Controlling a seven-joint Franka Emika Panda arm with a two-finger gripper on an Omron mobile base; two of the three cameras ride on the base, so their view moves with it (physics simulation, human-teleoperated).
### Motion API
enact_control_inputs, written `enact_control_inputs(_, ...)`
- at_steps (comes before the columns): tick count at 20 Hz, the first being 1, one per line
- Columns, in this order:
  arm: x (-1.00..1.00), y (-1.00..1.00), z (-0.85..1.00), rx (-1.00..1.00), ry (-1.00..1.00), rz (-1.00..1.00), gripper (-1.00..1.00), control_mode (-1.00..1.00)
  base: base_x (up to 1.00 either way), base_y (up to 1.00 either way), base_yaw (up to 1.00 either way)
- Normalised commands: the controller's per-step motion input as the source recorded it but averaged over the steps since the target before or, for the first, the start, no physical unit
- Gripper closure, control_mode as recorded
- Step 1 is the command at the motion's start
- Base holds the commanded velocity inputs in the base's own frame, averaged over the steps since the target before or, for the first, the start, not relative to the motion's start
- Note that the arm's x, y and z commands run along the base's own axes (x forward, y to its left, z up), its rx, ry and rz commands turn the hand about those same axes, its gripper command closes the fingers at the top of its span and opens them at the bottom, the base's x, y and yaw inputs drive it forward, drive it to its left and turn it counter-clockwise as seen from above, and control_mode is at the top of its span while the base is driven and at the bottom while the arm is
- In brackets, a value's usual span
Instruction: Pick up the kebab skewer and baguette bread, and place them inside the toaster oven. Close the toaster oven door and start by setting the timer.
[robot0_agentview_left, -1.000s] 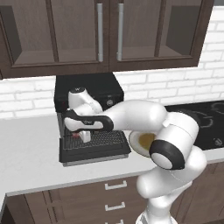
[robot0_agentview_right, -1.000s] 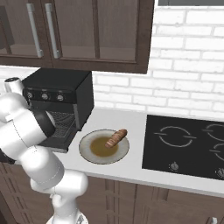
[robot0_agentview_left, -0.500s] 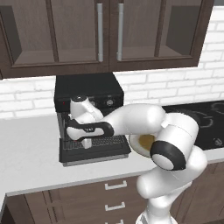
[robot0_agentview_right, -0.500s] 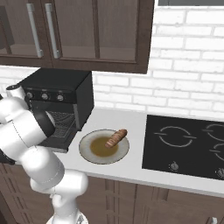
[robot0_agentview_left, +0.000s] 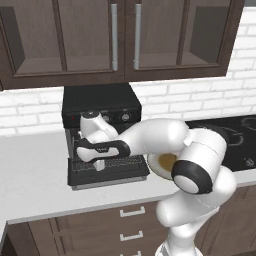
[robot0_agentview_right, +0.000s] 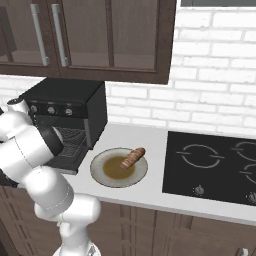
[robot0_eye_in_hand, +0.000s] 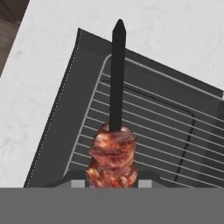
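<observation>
In the hand view my gripper (robot0_eye_in_hand: 111, 183) is shut on the kebab skewer (robot0_eye_in_hand: 113, 155). Its reddish-brown chunks sit between the fingertips (robot0_eye_in_hand: 78, 183), and its dark stick points away over the wire rack (robot0_eye_in_hand: 144, 127). The black toaster oven (robot0_agentview_left: 100, 102) stands at the back of the counter with its door (robot0_agentview_left: 107, 172) dropped open. My gripper (robot0_agentview_left: 100, 163) hangs just above that door, in front of the oven mouth. The golden-brown baguette bread (robot0_agentview_right: 132, 157) lies on a round plate (robot0_agentview_right: 107, 176), to the right of the toaster oven (robot0_agentview_right: 70, 107).
A black cooktop (robot0_agentview_right: 215, 165) fills the counter's right end. Dark wall cabinets (robot0_agentview_left: 125, 40) hang above the oven. My own arm crosses in front of the plate (robot0_agentview_left: 162, 160). White counter (robot0_agentview_left: 30, 170) lies left of the door.
The hand has come down with the skewer from the level of the oven's front to just over the open door. The baguette and plate stay put.
</observation>
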Motion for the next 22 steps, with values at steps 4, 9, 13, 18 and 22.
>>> enact_control_inputs(4, 0.0, 0.02, -0.04, 0.0, 0.0, 0.0, -1.0, -1.0, 0.0, 0.0, 0.0)
enact_control_inputs(9, -0.31, 0.0, 0.08, 0.0, -0.04, 0.0, -1.0, -1.0, 0.0, 0.0, 0.0)
enact_control_inputs(13, -0.47, 0.0, 0.44, 0.0, -0.14, 0.0, -1.0, -1.0, 0.0, 0.0, 0.0)
enact_control_inputs(18, -0.65, -0.13, 0.55, 0.0, -0.1, 0.0, -1.0, -1.0, 0.0, 0.0, 0.0)
enact_control_inputs(22, -0.53, -0.94, 0.18, 0.0, 0.0, -0.07, -1.0, -1.0, 0.0, 0.0, 0.0)
